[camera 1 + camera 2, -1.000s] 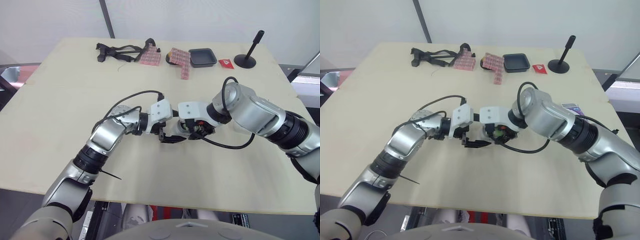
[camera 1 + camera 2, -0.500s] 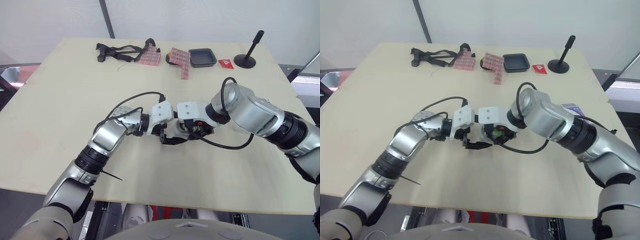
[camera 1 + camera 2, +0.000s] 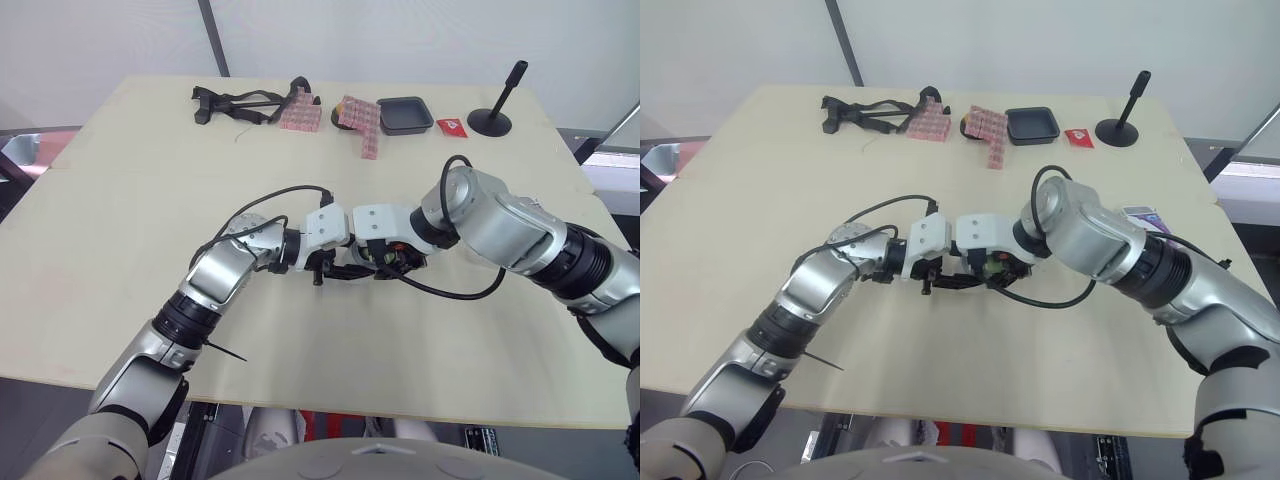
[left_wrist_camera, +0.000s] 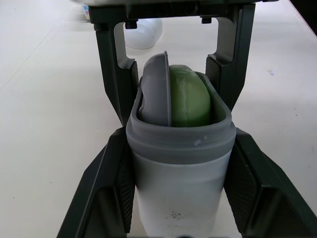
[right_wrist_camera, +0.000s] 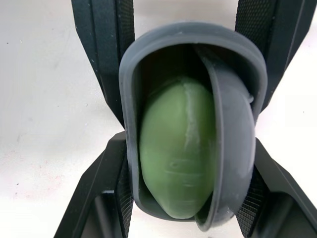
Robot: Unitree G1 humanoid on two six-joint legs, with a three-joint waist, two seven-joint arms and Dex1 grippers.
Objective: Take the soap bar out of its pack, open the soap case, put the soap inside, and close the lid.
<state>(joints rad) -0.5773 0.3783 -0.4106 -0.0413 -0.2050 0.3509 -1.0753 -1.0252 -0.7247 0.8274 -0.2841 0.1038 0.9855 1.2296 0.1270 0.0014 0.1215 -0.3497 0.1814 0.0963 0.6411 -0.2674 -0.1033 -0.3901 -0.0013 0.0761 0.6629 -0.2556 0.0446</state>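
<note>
At the table's middle, my left gripper (image 3: pixel 333 268) and right gripper (image 3: pixel 372 262) meet tip to tip around the soap case (image 4: pixel 181 163), a grey-rimmed tub with a pale body. Each gripper is shut on the case from opposite ends, with black fingers (image 4: pixel 116 188) pressed on both its sides. A green soap bar (image 5: pixel 178 148) sits inside. The grey lid (image 5: pixel 233 148) stands ajar, tilted into the opening beside the soap (image 4: pixel 190 99). In the eye views the case is mostly hidden between the two grippers.
Along the far edge lie a black strap (image 3: pixel 235 102), two pink patterned packs (image 3: pixel 300 112) (image 3: pixel 362 122), a black tray (image 3: pixel 405 113), a red packet (image 3: pixel 452 126) and a black stand (image 3: pixel 492 120). A small printed box (image 3: pixel 1143 213) lies by my right forearm.
My left gripper has closed its fingers on the case, so both grippers now hold it.
</note>
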